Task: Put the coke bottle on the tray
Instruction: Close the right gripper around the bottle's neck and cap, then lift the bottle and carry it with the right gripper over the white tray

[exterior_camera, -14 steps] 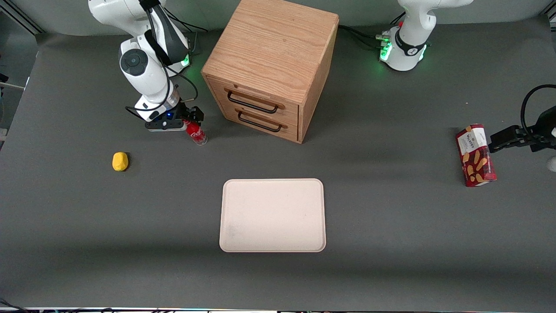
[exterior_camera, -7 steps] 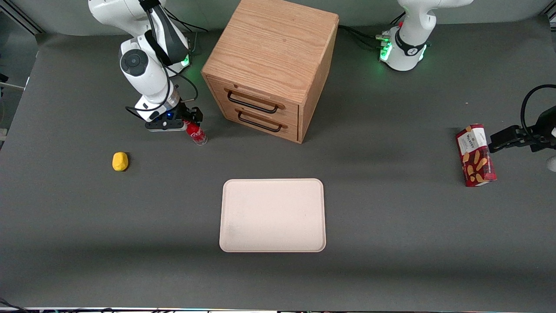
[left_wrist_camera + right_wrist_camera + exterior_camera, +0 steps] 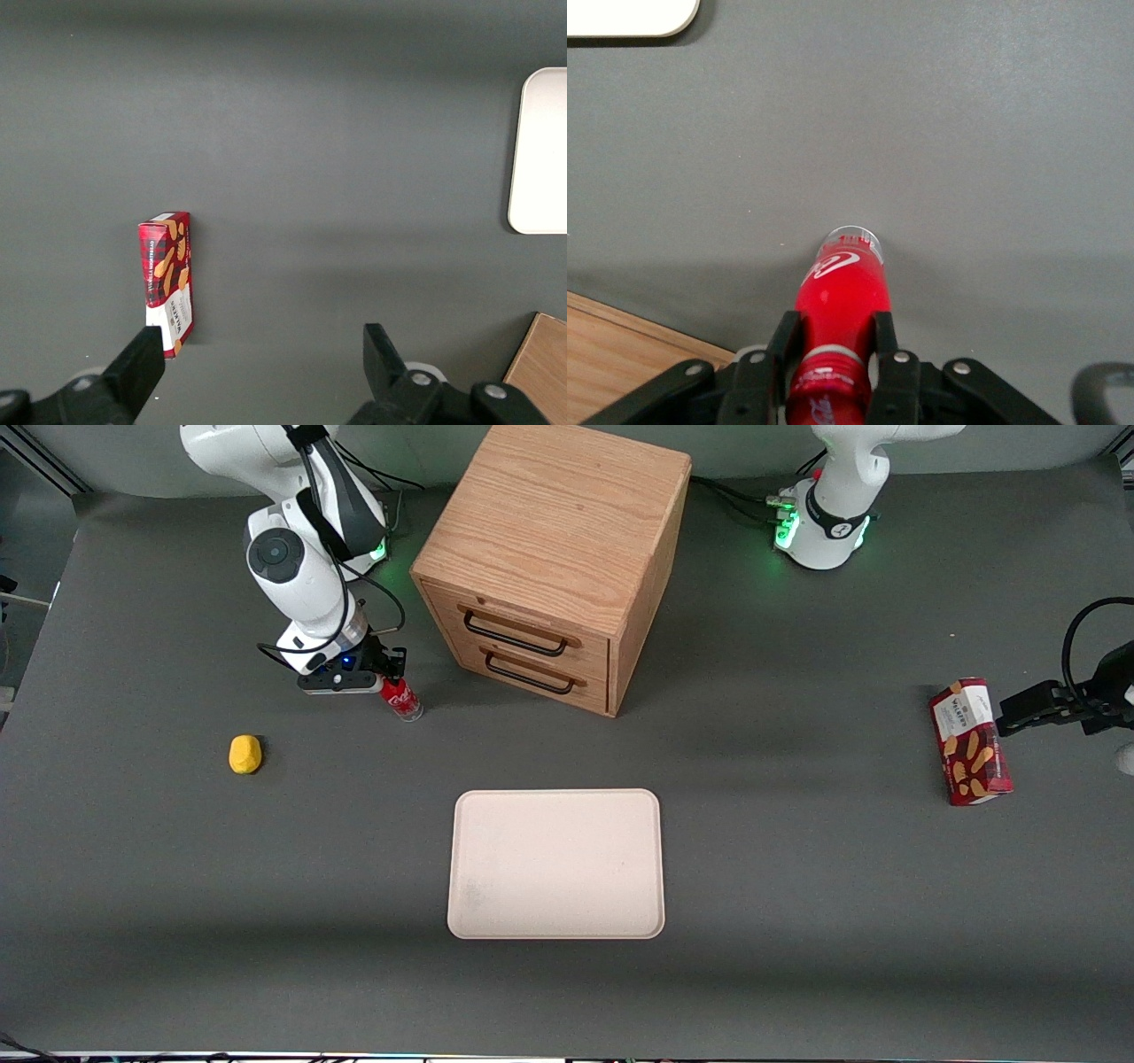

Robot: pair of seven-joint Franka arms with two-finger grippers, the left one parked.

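The coke bottle (image 3: 404,701) is small and red with a white script logo and a clear base. It stands on the dark table, in front of the wooden cabinet and toward the working arm's end. My right gripper (image 3: 391,677) is at its neck. In the right wrist view the two black fingers (image 3: 786,341) press both sides of the coke bottle (image 3: 842,297) just below the red cap, so the gripper (image 3: 834,326) is shut on it. The pale beige-pink tray (image 3: 556,864) lies flat, nearer the front camera than the cabinet, and its corner shows in the right wrist view (image 3: 629,18).
A wooden two-drawer cabinet (image 3: 549,558) stands close beside the bottle; its edge shows in the right wrist view (image 3: 620,354). A yellow lump (image 3: 245,754) lies beside the bottle, nearer the table's end. A red snack box (image 3: 970,741) lies toward the parked arm's end.
The wrist has shifted slightly and the fingers have closed in on the bottle's neck. The bottle stays in the same spot on the table.
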